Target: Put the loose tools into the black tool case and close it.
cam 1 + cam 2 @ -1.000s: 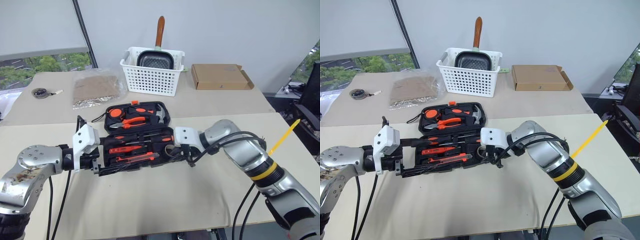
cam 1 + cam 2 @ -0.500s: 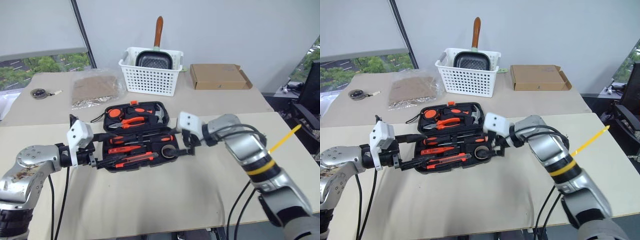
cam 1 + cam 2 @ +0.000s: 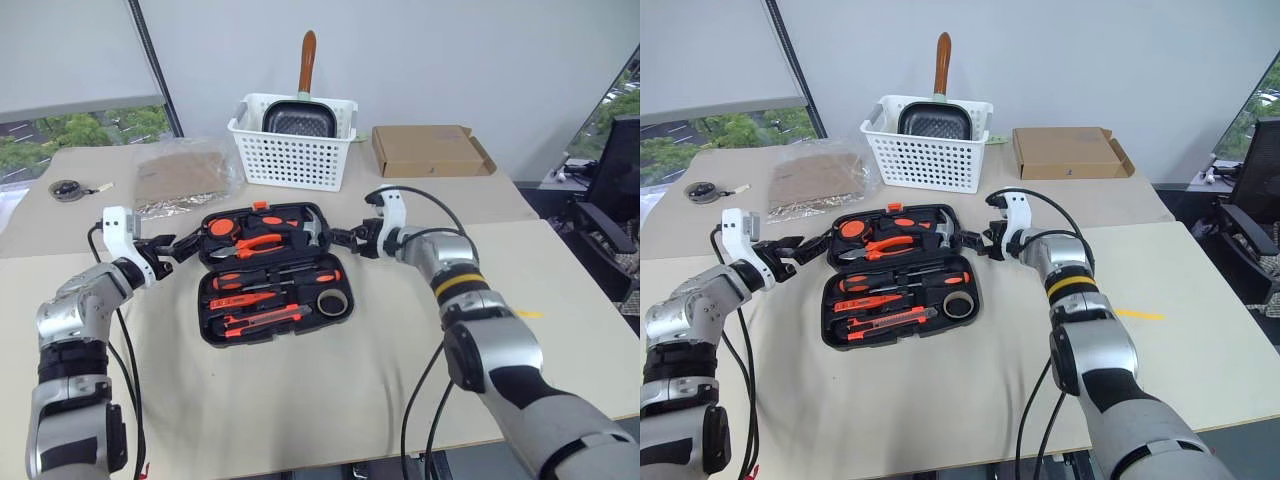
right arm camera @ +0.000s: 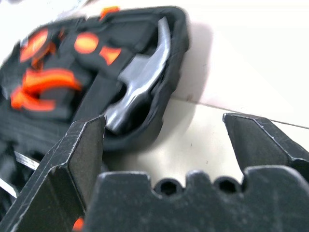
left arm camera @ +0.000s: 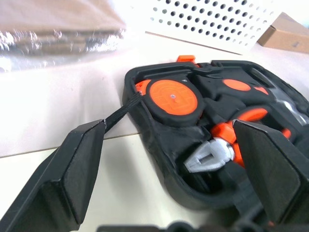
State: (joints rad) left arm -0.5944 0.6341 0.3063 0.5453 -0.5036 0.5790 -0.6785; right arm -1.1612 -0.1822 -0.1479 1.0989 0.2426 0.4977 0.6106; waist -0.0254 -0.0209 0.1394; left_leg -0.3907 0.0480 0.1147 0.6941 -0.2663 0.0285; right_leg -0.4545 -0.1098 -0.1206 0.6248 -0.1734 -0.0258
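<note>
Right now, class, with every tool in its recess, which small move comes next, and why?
Probably both claws close on the far half of the black tool case to fold it shut: the left claw and right claw stand open at its far corners.

Head stereo pair looks forward and down over a cream table (image 3: 300, 390); both eyes share the open black tool case (image 3: 212, 334). Left wrist camera sits low and close, facing the case's tape measure (image 5: 171, 101) corner. Right wrist camera, equally near, faces the hammer (image 4: 140, 77) corner.
</note>
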